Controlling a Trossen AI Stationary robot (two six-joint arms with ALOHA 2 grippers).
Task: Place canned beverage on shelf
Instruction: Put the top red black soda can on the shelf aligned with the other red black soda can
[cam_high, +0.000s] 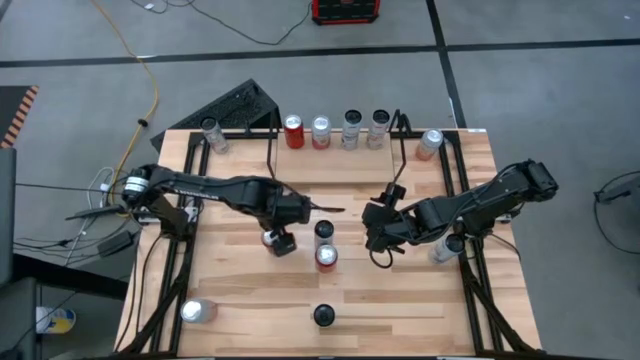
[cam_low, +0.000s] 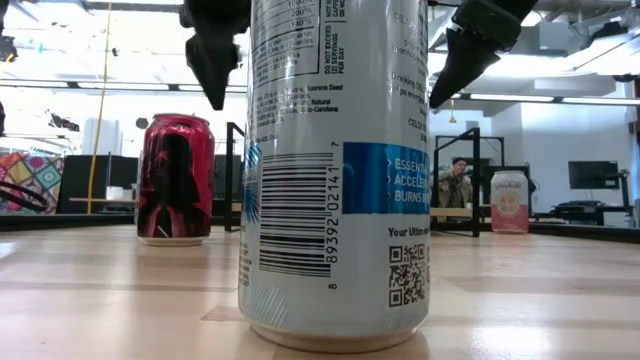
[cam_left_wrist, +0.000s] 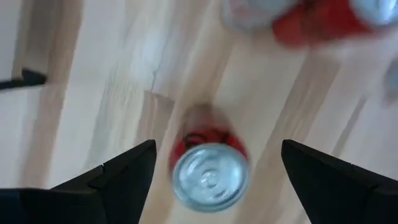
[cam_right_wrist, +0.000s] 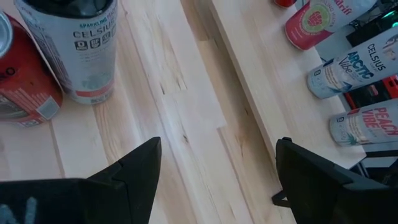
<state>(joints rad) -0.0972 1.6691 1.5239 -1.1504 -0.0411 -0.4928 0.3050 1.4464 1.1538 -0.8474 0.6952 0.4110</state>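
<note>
Left hand (cam_high: 279, 241): above the middle of the table (cam_high: 250, 290), left of the centre cans; fingers (cam_left_wrist: 127, 171) spread wide, nothing between them touching. In the left wrist view a red can (cam_left_wrist: 208, 171) stands upright between the two fingers, silver top facing the camera, with clear gaps on both sides.
Right hand (cam_high: 379, 243): above the table just right of centre; fingers (cam_right_wrist: 140, 168) wide apart and holding nothing, only bare wood between them in the right wrist view.
Centre cans: a white can (cam_high: 323, 232) and a red can (cam_high: 326, 257) stand touching or nearly so between the two hands; I cannot tell whether this red one is the can under the left hand.
Shelf (cam_high: 335, 132): light wooden board with a black frame at the far edge of the table, holding four upright cans in a row, a red one (cam_high: 294, 131) at its left end and one silver-topped and two black-topped ones beside it.
Dark can (cam_high: 323, 316): upright near the front edge, well apart from both hands.
Near can in low view (cam_low: 335, 170): white and blue with a barcode, upright, close to the camera; a dark red can (cam_low: 176, 180) stands farther back to its left.
Other cans: one at the far left corner (cam_high: 211, 131), one at the far right (cam_high: 430, 142), one at the front left (cam_high: 196, 311).
</note>
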